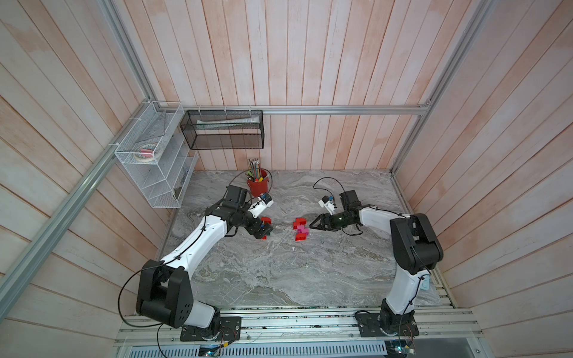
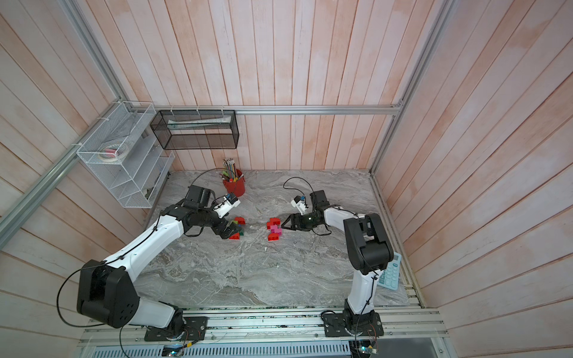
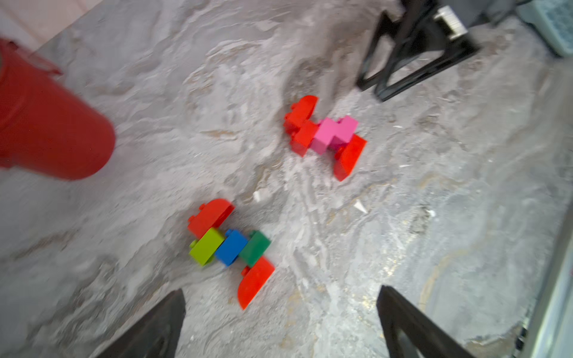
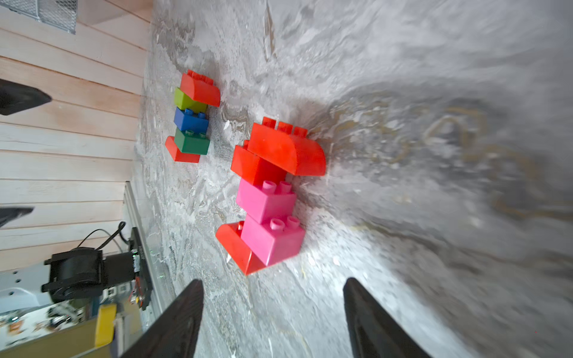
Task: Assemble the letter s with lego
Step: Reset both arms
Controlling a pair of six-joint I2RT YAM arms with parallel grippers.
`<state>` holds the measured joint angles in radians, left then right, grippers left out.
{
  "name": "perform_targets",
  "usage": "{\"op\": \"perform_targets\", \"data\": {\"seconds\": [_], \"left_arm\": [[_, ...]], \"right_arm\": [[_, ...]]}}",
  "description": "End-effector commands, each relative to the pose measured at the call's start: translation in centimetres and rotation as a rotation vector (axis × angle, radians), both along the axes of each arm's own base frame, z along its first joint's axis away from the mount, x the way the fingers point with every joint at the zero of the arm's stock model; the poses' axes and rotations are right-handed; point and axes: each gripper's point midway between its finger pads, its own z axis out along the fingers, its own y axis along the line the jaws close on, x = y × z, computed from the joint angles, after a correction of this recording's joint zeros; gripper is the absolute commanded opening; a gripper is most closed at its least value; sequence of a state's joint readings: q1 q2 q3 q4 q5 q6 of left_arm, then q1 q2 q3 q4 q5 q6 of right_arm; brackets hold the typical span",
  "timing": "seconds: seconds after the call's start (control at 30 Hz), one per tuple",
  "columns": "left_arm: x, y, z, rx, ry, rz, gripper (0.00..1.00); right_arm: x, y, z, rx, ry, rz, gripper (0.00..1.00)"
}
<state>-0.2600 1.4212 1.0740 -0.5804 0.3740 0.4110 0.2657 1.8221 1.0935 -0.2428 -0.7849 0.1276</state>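
Two lego builds lie flat on the marble table [image 1: 279, 272]. The one in the middle [image 1: 300, 229] [image 2: 274, 229] [image 3: 325, 136] [image 4: 269, 198] has red curved bricks at both ends, a red block and two pink blocks between them. My right gripper [image 1: 311, 226] [image 2: 283, 225] [image 4: 273, 280] stands open just to its right, apart from it and holding nothing. The other build [image 2: 238, 228] [image 3: 231, 248] [image 4: 190, 121] joins lime, blue and dark green blocks between two red curved bricks. My left gripper [image 1: 263, 231] [image 2: 231, 232] [image 3: 282, 289] hovers open over it, partly hiding it in both top views.
A red pencil cup [image 1: 258, 186] [image 2: 234, 186] [image 3: 46, 130] stands behind the left gripper near the back wall. A white wire rack [image 1: 155, 161] and a black mesh basket [image 1: 223, 130] hang on the walls. A teal calculator [image 2: 390, 272] lies by the right arm's base.
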Motion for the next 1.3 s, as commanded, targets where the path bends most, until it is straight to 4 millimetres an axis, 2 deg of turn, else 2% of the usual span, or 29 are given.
{"op": "perform_targets", "data": {"seconds": [0.0,0.2,0.33,0.43,0.57,0.67,0.93,1.27], "left_arm": [[3.0,3.8,0.6,-0.063,-0.068,0.299,1.00],[4.5,9.4,-1.6,-0.123,-0.155,0.620,1.00],[5.1,11.6,-1.9,-0.154,-0.270,0.719,1.00],[5.3,13.4,-2.3,-0.178,-0.327,0.789,1.00],[5.5,14.9,-2.3,-0.178,-0.406,0.828,1.00],[5.6,15.9,-2.5,-0.202,-0.436,0.860,1.00],[5.3,17.1,-4.1,-0.232,-0.461,0.920,1.00],[5.7,17.1,-3.9,-0.233,-0.477,0.895,1.00]], "right_arm": [[1.9,-2.9,2.4,-0.087,-0.223,-0.067,0.77],[4.1,-10.2,6.2,-0.150,-0.506,-0.316,0.81],[4.4,-15.3,7.6,-0.229,-0.640,-0.485,0.85],[4.1,-18.7,8.1,-0.265,-0.720,-0.633,0.89],[3.1,-21.4,8.0,-0.342,-0.843,-0.749,0.93],[2.6,-22.5,7.3,-0.371,-0.901,-0.809,0.95],[2.2,-22.6,6.4,-0.382,-0.997,-0.806,0.98],[2.9,-22.4,5.8,-0.386,-0.984,-0.786,0.98]]}}
